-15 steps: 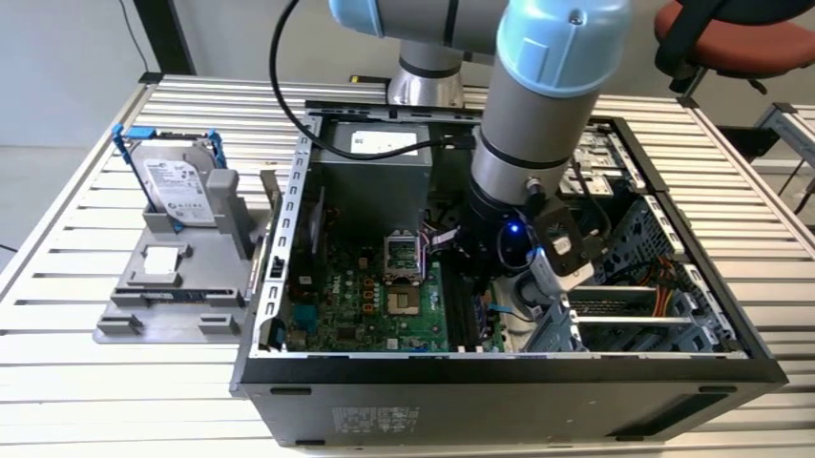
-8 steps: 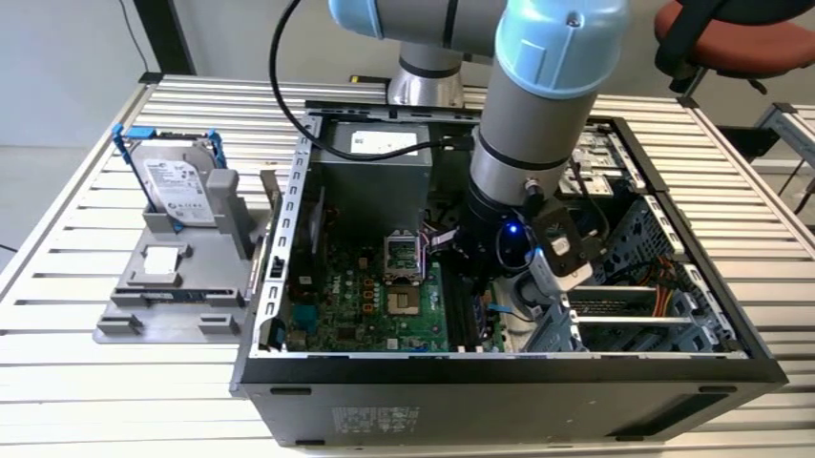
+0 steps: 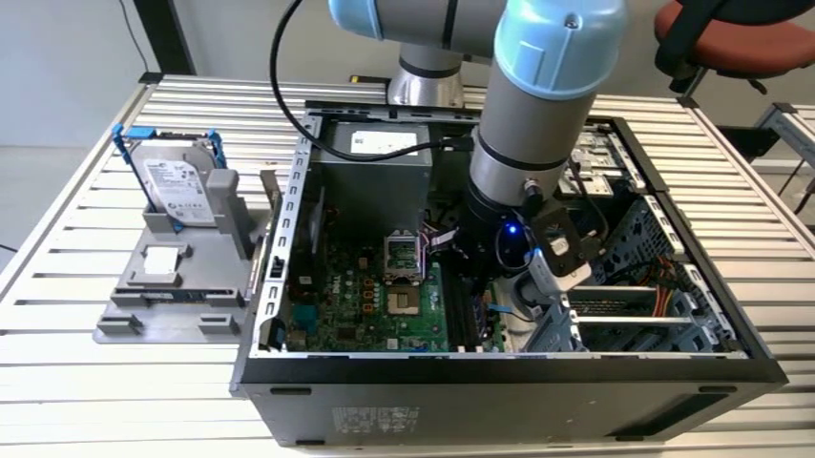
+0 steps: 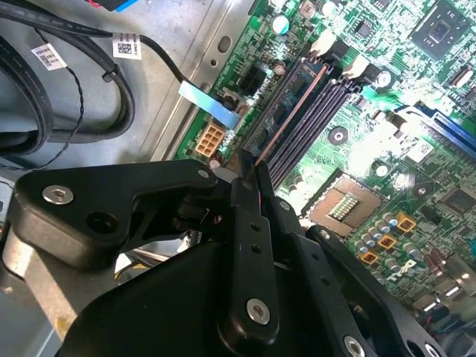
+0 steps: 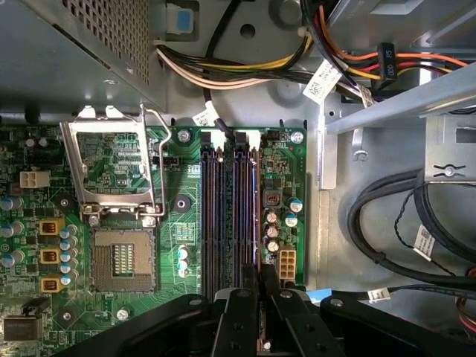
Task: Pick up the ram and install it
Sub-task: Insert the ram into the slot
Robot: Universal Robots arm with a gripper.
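Exterior view: my arm [image 3: 529, 114] reaches down into the open computer case [image 3: 510, 367], which lies on its side on a slatted metal table [image 3: 76, 401]. My gripper [image 3: 491, 272] sits low over the green motherboard [image 3: 369, 305], near the memory slots on the side toward the exterior view's right. On the exterior view's left, outside the case, a grey fixture [image 3: 178, 277] holds a silver hard drive in a blue frame [image 3: 172, 186] and a small square white-topped part [image 3: 159, 262]. A red-seated chair [image 3: 745, 38] stands behind the table.

Second wrist view: my gripper [image 4: 249, 175] has its black fingers [image 4: 245, 223] pressed close together, pinching the ram [image 4: 291, 111]. I see the ram edge-on as a thin dark strip with a coppery line, running from my fingertips along the dark memory slots [image 4: 312, 111]. It lies in line with one slot; I cannot tell whether it is fully seated. A light-blue connector [image 4: 210, 139] and black cables [image 4: 89, 89] lie beside the board.

First wrist view: my gripper [image 5: 256, 286] comes in over the parallel memory slots [image 5: 223, 208]. The ram [image 5: 257, 216] stands as a narrow dark edge in the slot row nearest the capacitors [image 5: 274, 223], running straight out from my pinched fingers [image 5: 239, 320]. The open CPU socket [image 5: 119, 256] with its raised metal frame [image 5: 111, 167] is further along the board, well apart from my fingers.
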